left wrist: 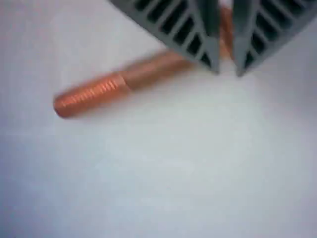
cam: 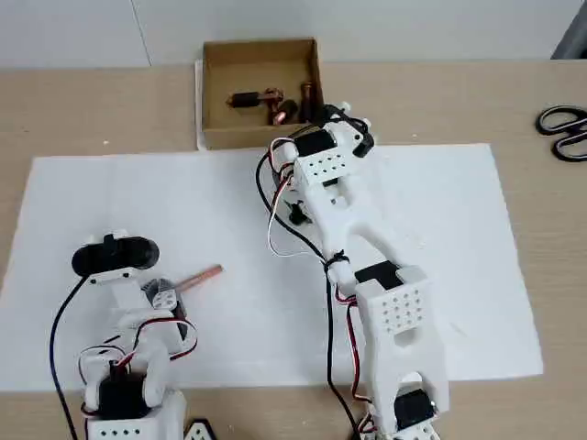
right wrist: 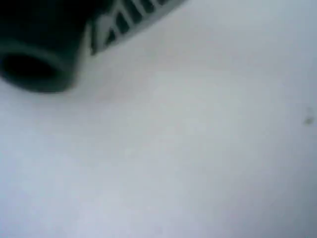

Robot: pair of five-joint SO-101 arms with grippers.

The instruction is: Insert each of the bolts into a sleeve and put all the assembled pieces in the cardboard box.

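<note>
The left pincer (left wrist: 226,69) is closed narrow just above the head end of the copper bolt (left wrist: 119,87), low over the white paper (cam: 440,275). The black sleeve (right wrist: 34,59) is by the right arm (cam: 367,229); if gripped, I cannot tell. I think the bolt must stay level, thread first, lined with the bore.

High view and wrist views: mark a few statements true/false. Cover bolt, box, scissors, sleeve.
1. The left gripper is shut just above a copper bolt. True.
2. The cardboard box is empty. False: several assembled pieces lie in it.
3. The scissors lie on the white paper. False: they lie on the bare table, beyond the paper's right edge.
4. A black sleeve is over the white paper in the right wrist view. True.
</note>
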